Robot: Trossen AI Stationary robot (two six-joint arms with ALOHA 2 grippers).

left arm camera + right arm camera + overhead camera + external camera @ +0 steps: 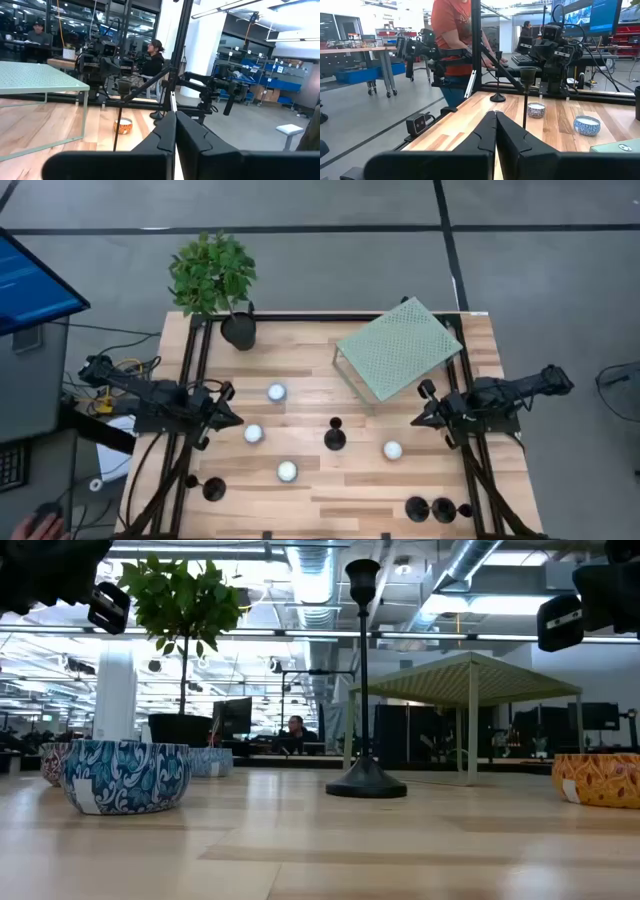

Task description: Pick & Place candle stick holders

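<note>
Both sets of fingers are pressed together and hold nothing: left gripper (234, 420) at mid-left, right gripper (418, 418) at mid-right, likely parked clear of the work. Holders stand on the tabletop (310, 500): one central (335, 436), others lower right (431, 508), one lower left (213, 489).

plant pot (239, 331) under leaves, person's hand (42, 526) cropped

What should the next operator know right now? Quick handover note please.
Left gripper: shut, empty, at the table's left edge.
Right gripper: shut, empty, at the right edge.
Holders: one tall mid-table, one front left, two front right beside a smaller black piece I can't identify.
Done: no sign of any placed yet.
Left: all picks; target spot unclear.
</note>
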